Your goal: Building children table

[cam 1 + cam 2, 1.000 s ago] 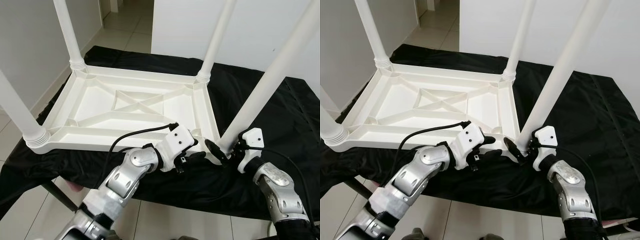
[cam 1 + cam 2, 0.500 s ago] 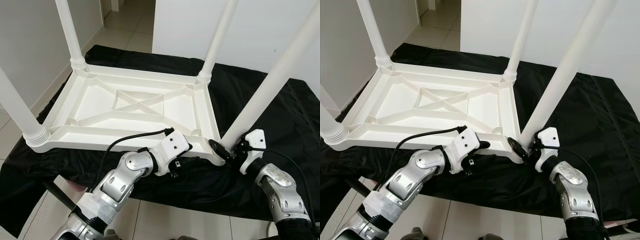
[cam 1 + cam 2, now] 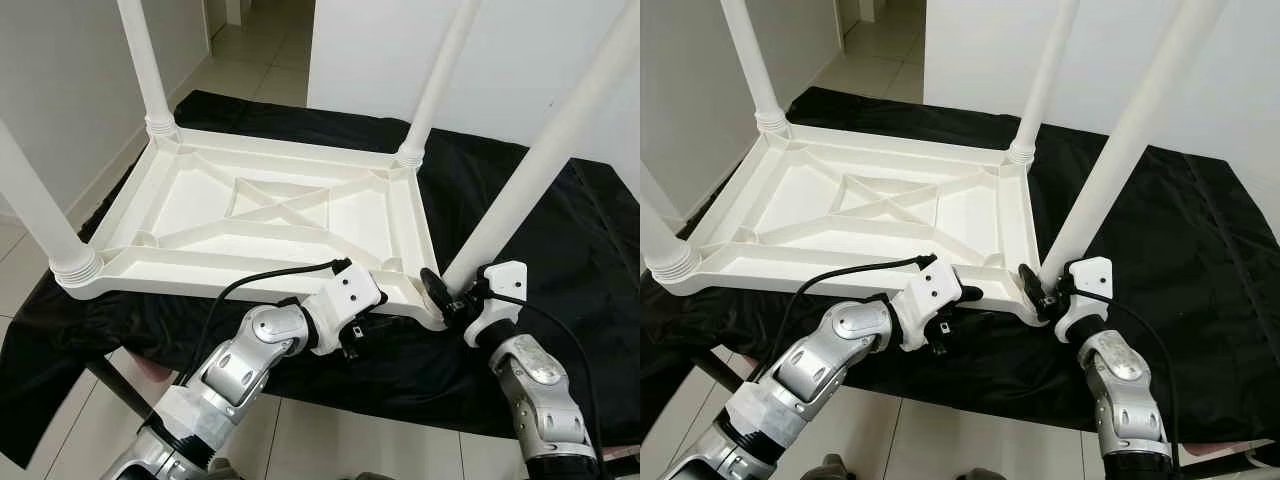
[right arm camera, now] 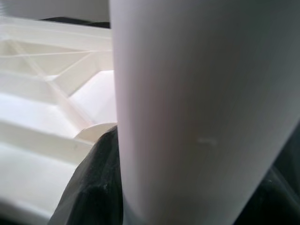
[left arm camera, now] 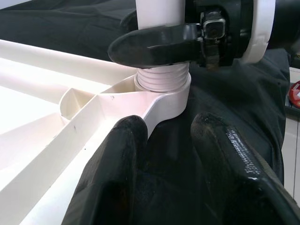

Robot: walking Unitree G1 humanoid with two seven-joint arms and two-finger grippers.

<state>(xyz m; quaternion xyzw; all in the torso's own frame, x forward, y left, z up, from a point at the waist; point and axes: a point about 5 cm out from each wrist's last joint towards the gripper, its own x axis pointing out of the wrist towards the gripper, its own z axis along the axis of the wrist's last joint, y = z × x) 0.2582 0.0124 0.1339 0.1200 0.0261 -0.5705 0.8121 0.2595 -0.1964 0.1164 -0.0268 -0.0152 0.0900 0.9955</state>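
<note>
Table leg [image 3: 540, 160] in right gripper [image 3: 447, 299], seemingly.

White table [image 3: 270, 215] upside down, 4 legs up

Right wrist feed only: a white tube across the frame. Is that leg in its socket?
Observer: Yes. The left wrist view shows the leg with its ribbed end in the corner socket; some ribs are exposed above the rim.
Operator: Right gripper on it?
Observer: The right gripper clasps the leg just above those ribs.
Operator: Left gripper?
Observer: The left gripper is open, low at the near edge of the tabletop, pointing at that corner.
</note>
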